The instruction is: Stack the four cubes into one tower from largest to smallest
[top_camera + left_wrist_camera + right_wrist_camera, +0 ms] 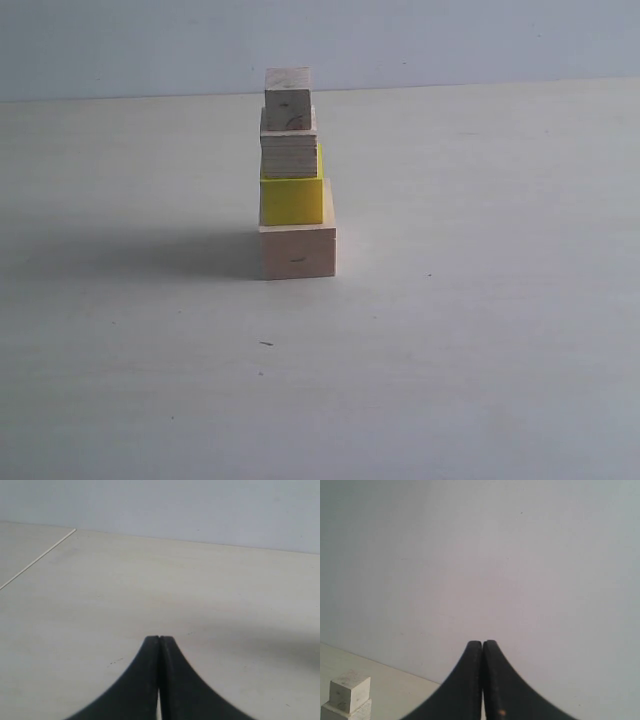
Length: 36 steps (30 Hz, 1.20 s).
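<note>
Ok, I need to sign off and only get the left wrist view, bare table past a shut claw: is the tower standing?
Observer: Yes, the exterior view shows one four-cube tower standing on the table.
Operator: Order right?
Observer: Large pale wood cube at the bottom, then yellow cube, small wood cube, smallest cube on top.
Operator: Right claw clear of it?
Observer: The right claw is shut on nothing, apart from the tower.
</note>
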Tool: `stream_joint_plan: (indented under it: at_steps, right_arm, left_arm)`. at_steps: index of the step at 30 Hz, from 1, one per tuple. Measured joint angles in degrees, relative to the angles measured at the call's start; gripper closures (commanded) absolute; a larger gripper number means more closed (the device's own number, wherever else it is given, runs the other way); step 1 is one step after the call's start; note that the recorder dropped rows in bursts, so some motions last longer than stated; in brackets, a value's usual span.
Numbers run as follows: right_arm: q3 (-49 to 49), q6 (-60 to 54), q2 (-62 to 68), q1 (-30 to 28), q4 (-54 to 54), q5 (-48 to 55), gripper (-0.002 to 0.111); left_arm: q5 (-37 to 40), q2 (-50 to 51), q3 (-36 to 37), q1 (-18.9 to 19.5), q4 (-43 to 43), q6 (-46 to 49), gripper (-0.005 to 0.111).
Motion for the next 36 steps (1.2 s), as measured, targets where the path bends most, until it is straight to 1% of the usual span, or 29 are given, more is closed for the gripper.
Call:
stream_joint_plan:
  at_steps: [9,11,14,18,20,22,33,35,36]
  right_arm:
    - [0.0,0.0,-0.1,0.0,0.0,0.0,0.108]
    - [0.0,0.4,-1.2,-1.0,0.0,0.8,0.108]
    - [0.2,4.1,-4.2,-5.4,0.0,2.2,0.108]
    - [3.0,9.0,-8.9,-13.5,-1.2,3.4,0.108]
    - [4.8,9.8,-10.7,-16.3,-1.4,3.6,0.108]
    - [6.4,10.1,-11.7,-17.9,-1.4,3.8,0.108]
    - [12.4,10.8,-12.0,-18.5,-1.6,4.6,0.108]
    - [13.6,12.1,-12.0,-18.5,-3.4,4.6,0.108]
    - [14.6,14.8,-12.0,-18.5,-6.1,4.6,0.108]
  left_arm:
    - [0.0,0.0,0.0,0.0,-0.2,0.0,0.107]
    - [0.0,0.0,0.0,0.0,-0.2,0.0,0.107]
    - [0.1,0.0,0.0,0.0,-0.3,0.0,0.107]
    - [0.2,0.0,0.0,0.0,-0.4,0.0,0.107]
    - [0.2,0.0,0.0,0.0,-0.4,0.0,0.107]
    - [0.2,0.0,0.0,0.0,-0.4,0.0,0.107]
    - [0.3,0.0,0.0,0.0,-0.4,0.0,0.107]
    - [0.3,0.0,0.0,0.0,-0.4,0.0,0.107]
    - [0.3,0.0,0.0,0.0,-0.4,0.0,0.107]
